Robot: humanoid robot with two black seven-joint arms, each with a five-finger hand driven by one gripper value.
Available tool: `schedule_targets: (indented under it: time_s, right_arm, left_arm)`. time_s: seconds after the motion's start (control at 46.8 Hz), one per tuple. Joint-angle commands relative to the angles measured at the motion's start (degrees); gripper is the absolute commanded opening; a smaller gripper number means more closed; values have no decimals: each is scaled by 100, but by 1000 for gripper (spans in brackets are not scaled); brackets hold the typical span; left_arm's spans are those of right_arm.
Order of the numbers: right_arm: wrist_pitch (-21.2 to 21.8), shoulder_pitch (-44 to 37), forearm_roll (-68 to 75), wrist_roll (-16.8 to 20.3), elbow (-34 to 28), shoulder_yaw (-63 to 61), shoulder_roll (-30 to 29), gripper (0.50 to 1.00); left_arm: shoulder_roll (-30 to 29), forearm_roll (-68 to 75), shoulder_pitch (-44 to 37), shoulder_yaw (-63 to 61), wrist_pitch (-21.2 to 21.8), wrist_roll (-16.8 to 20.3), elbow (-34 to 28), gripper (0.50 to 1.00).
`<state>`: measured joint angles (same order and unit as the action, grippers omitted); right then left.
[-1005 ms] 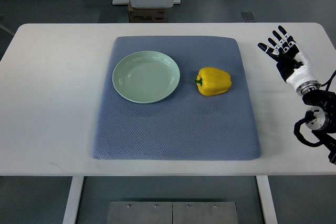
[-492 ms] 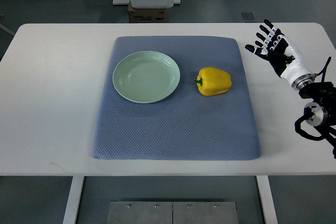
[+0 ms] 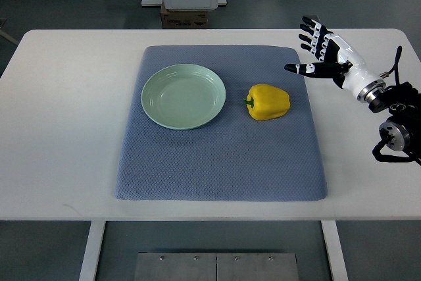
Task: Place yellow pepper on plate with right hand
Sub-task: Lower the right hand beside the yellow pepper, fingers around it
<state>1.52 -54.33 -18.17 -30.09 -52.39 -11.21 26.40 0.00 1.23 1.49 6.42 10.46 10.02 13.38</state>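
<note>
A yellow pepper (image 3: 268, 102) lies on its side on the blue-grey mat (image 3: 220, 156), green stem pointing left. To its left sits an empty pale green plate (image 3: 183, 95). My right hand (image 3: 316, 51) hovers above the mat's far right corner, up and to the right of the pepper. Its black and white fingers (image 3: 310, 35) are spread, the thumb points left, and it holds nothing. The left arm does not show.
The mat covers the middle of a white table (image 3: 59, 129). My right forearm and its cables (image 3: 395, 116) lie along the table's right edge. A white stand and a cardboard box (image 3: 185, 16) are beyond the far edge.
My right hand has travelled left and a little farther back, from over the bare table at the right edge to over the mat's far right corner. Pepper and plate have not moved.
</note>
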Motion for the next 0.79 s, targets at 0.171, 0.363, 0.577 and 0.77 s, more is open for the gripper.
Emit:
schedule_targets:
  time_s: [0.171,0.363,0.577,0.77]
  right_arm:
    - [-441,-842,-722,3,-359,1419,497,1000]
    - [-1013,-1720,-881,38,-640,2939,497,998]
    - [-1198,-2389,-881,134,-1238,3828,445,998]
    - [-1443,-2345,-846,407,-1203,3995,59,966]
  left_arm:
    - [0,0,0,-1,0,0,-2,1000]
    - [0,0,0,-1,0,0,-2,1000]
    - [0,0,0,-1,0,0,-2,1000]
    - [0,0,0,-1,0,0,-2,1000]
